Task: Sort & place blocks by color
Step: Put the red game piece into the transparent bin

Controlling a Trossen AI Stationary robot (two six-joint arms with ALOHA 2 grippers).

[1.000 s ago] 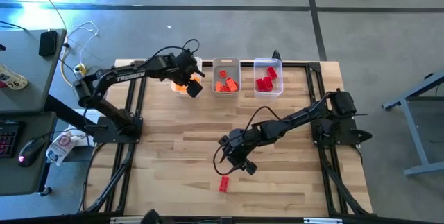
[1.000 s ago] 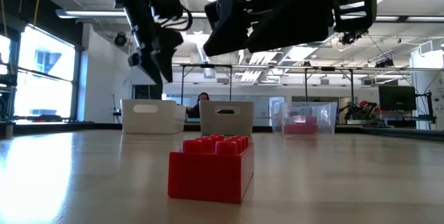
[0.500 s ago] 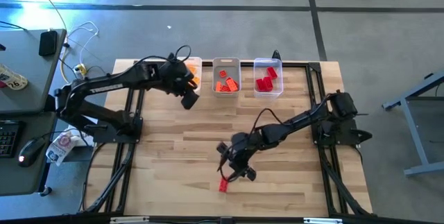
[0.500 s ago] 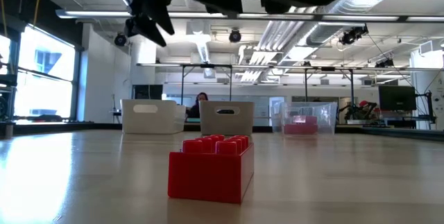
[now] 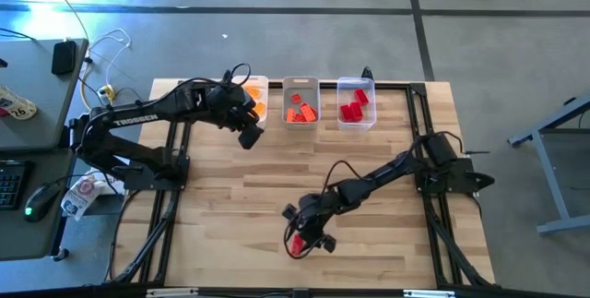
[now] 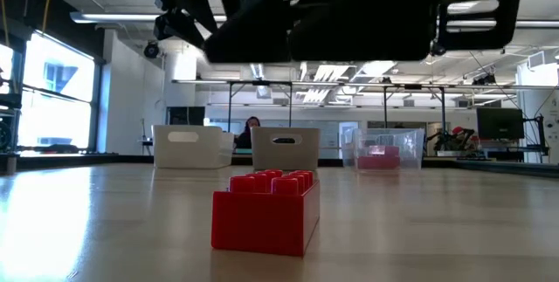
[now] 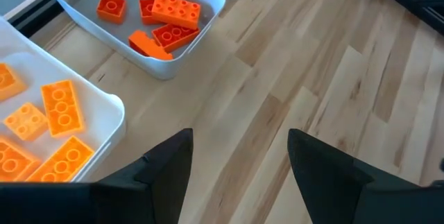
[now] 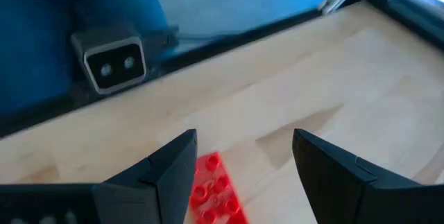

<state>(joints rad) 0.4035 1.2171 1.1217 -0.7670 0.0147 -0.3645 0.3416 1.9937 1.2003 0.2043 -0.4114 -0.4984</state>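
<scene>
Right gripper [image 5: 300, 238], fingers spread, is hovering over the last red block [image 5: 296, 245] on my worktop [image 5: 230, 187]; next: lowering, then pinching it.

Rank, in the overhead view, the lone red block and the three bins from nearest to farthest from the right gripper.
From the right gripper:
1. Red block, directly beneath it near the table's front edge.
2. Middle bin, at the far edge.
3. Right-hand clear bin and left white bin: too close to call.
</scene>
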